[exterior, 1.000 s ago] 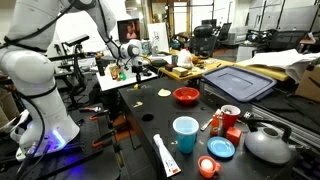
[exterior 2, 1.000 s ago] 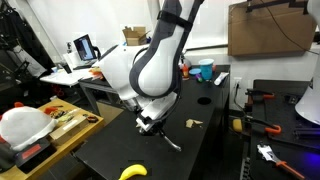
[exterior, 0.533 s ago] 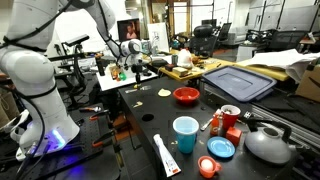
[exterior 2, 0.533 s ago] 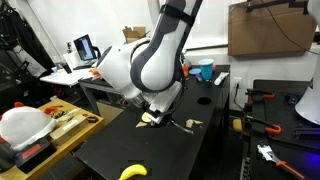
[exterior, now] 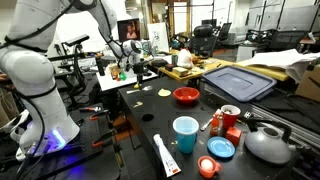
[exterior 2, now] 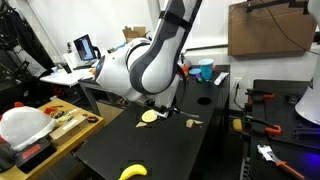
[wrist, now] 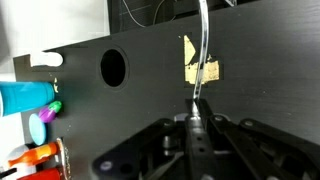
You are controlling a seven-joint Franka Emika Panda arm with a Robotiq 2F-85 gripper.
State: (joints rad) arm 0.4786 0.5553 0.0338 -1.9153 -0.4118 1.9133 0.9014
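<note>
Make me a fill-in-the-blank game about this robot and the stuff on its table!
The gripper is ___ on a metal utensil.
The bowl is coloured ___.
The hole in the table has a ___ shape.
Missing words: shut, red, round.

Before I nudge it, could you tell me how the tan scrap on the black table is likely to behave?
The tan scrap looks thin and flat, so probably light and apt to slide on the smooth table. Its ragged outline suggests flimsy material, likely hard to pinch.
</note>
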